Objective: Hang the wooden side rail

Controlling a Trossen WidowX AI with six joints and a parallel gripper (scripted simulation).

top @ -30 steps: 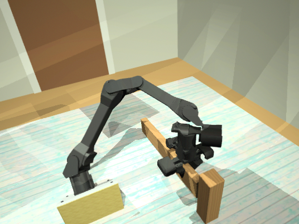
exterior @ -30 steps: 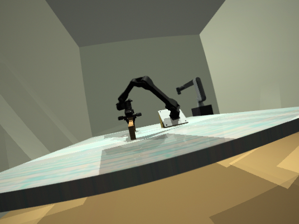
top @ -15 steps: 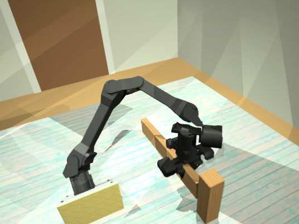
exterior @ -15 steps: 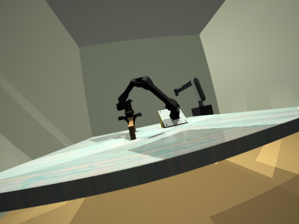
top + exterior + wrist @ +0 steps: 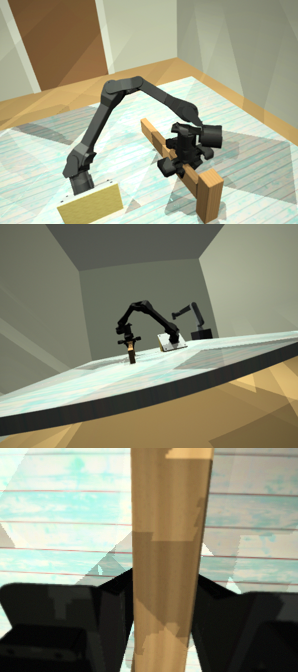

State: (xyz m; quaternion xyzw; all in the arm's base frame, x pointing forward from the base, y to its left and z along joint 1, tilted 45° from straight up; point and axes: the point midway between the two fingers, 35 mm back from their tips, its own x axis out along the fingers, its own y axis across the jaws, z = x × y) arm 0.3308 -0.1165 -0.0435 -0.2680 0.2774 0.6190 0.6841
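The wooden side rail [image 5: 155, 139] [image 5: 167, 548] runs from the table's middle to the headboard post [image 5: 209, 195], a short upright wooden block at the front right. The rail's near end meets the post's side; its far end [image 5: 144, 122] is low over the table. The hooks, pins and slot are hidden. My gripper [image 5: 179, 164] [image 5: 160, 570] is shut on the rail, gripping it from above a little short of the post. In the exterior view the gripper [image 5: 129, 342] sits over the post, seen end-on and small.
The arm's base [image 5: 82, 181] stands on a tan mount plate [image 5: 92, 204] at the table's front left. The table's dark edge [image 5: 139, 399] shows in the exterior view. A second dark arm [image 5: 194, 316] stands far behind the table.
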